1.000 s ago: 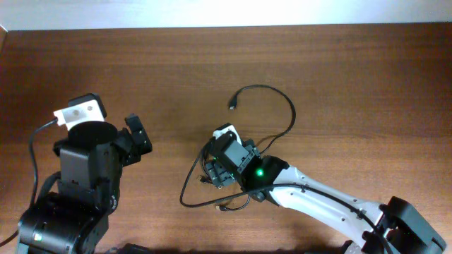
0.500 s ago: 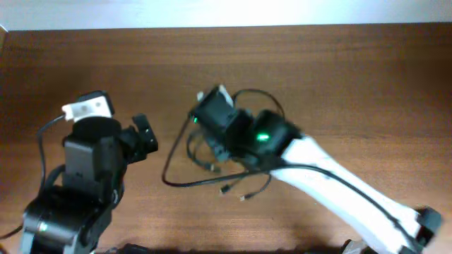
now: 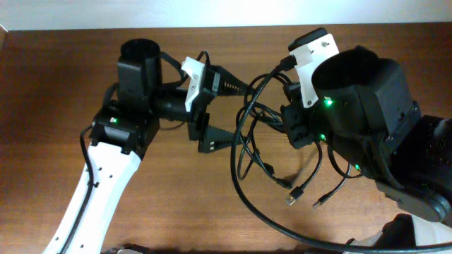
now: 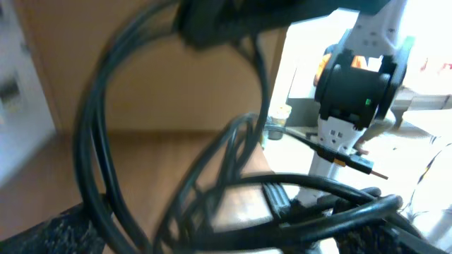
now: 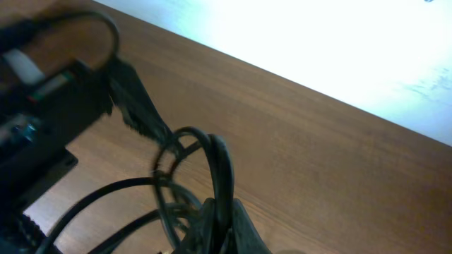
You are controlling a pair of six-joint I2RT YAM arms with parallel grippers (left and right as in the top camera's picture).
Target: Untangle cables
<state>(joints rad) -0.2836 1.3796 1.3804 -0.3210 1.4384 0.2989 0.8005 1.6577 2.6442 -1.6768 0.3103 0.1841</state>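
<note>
Showing both arms raised over the middle of the wooden table (image 3: 176,212), with the cables (image 3: 265,118) strung between them. The right claw (image 3: 293,123) is closed on the bundle and grips several black strands at one spot. In the right wrist view the strands rise out of the narrow gap between its fingers (image 5: 205,229) and curl into a tight loop just above them.

The left claw (image 3: 240,114) is spread wide, one finger toward the far edge of the table and the other toward the near edge, both pointing at the right claw. Loops of the bundle pass through the open gap between these two fingers; whether a strand touches either finger cannot be told. In the left wrist view the loops fill the foreground, blurred, and the ribbed pad (image 4: 53,236) of one finger shows at the lower left corner.

From the gripped spot the strands fan out toward the left claw in overlapping arcs and trail toward the near edge in loose tails. Two tails end in small plugs (image 3: 291,200), at least one gold-tipped, lying just beside each other on the near side of the right claw in the overhead view. Whether they rest on the table or hang above it cannot be told. The strands cross one another at many points and are not separated. The two claws are near each other but apart, with only cable between them.
</note>
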